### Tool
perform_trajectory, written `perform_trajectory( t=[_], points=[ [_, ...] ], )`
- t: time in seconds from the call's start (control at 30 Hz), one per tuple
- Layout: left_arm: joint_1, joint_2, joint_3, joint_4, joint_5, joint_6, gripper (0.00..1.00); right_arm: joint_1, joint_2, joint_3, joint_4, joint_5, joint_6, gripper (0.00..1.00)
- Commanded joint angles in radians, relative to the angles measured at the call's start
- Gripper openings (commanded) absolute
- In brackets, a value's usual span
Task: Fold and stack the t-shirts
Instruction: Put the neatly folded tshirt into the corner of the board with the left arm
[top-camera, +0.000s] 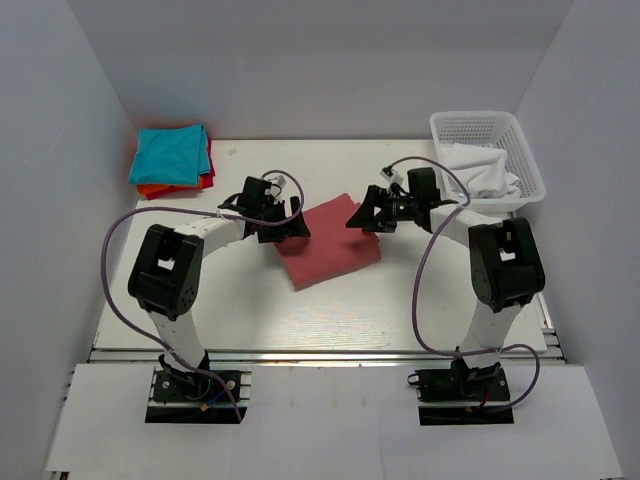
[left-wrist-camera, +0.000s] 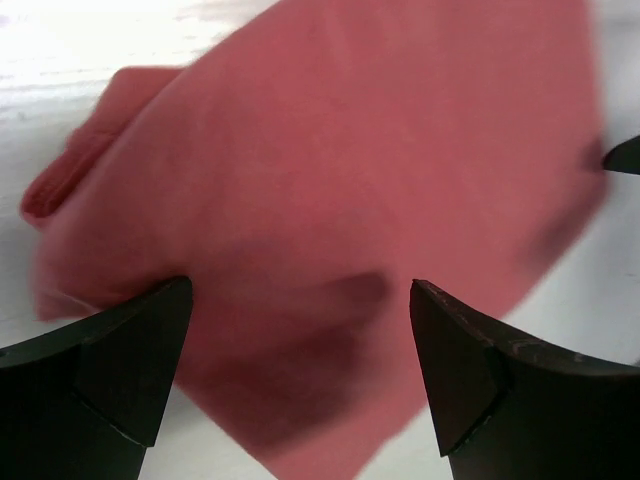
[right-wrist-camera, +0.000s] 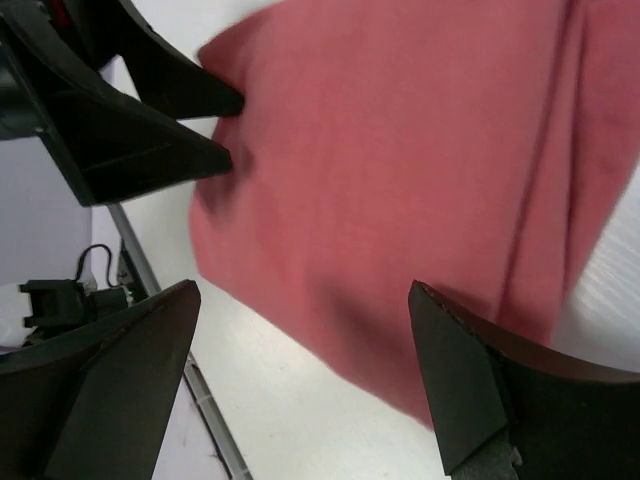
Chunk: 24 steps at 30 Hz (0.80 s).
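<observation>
The left claw and right claw hang spread over the folded salmon-red t-shirt, seemingly not touching it.

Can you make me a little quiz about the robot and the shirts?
1. Which colour t-shirt tops the stack at the back left? A teal, B white, C salmon-red.
2. True or false: the left hand and right hand are clamped shut on the salmon-red t-shirt.
3. Fill in: the white cloth lies in the white ___.
Key: 1 A. 2 False, both hands are open. 3 basket.
</observation>
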<state>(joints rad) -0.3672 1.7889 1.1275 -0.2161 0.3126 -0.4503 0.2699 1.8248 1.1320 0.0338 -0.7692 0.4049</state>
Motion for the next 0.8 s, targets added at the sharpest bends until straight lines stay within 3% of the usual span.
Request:
perform_trajectory(
  t=[0.0,0.1,0.3,0.53,0.77],
  points=[
    [0.010,0.007,0.008,-0.009,-0.036,0.039,1.00,0.005,0.060,-0.072,0.080,0.013,0.032,0.90],
    [0.010,0.053,-0.002,-0.008,-0.115,0.048,1.00,0.006,0.114,-0.121,0.098,0.045,0.048,0.90],
    [0.019,0.078,-0.002,0.064,-0.080,0.111,1.00,0.046,0.119,-0.247,0.162,0.067,0.063,0.90],
    [-0.009,0.054,0.163,-0.051,-0.105,0.194,1.00,0.120,-0.148,-0.307,0.104,0.166,0.002,0.90],
    [-0.009,-0.184,-0.037,0.009,-0.119,0.142,1.00,0.121,-0.355,-0.284,0.017,0.329,-0.048,0.90]
  ],
)
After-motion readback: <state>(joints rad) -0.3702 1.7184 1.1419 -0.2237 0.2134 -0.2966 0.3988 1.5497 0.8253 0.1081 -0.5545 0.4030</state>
